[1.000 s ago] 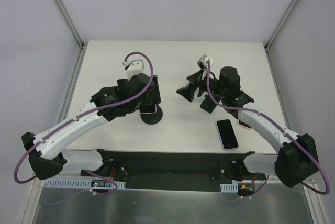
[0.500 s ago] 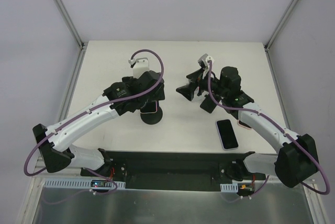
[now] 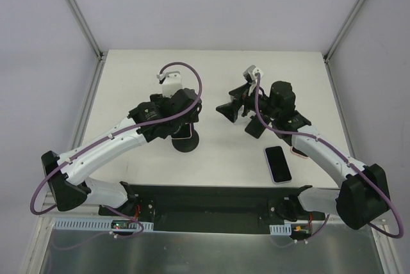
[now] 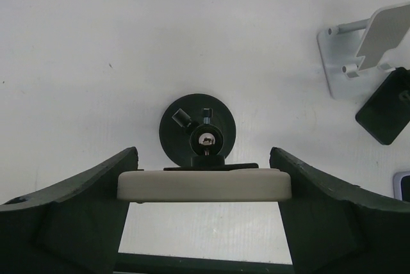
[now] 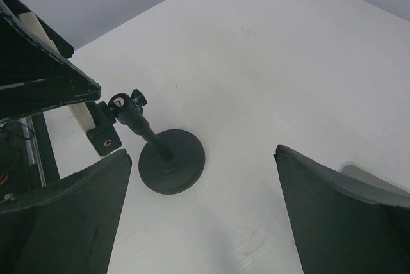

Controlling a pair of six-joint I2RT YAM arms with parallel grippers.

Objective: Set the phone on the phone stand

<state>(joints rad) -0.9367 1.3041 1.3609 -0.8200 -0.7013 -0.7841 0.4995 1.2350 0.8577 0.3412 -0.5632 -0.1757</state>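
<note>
At the stand (image 4: 197, 132), left claw (image 4: 204, 154) grips the cream phone (image 4: 205, 185), long axis level, crosswise; right claw (image 5: 202, 152) gapes.

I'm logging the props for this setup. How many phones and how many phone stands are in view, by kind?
Phone stands: 2 (black round-base stand, white stand)
Phones: 3 (cream-edged phone at the black one's holder, dark-screened phone lying flat, light-edged phone partly under the right arm)
Total: 5
</note>
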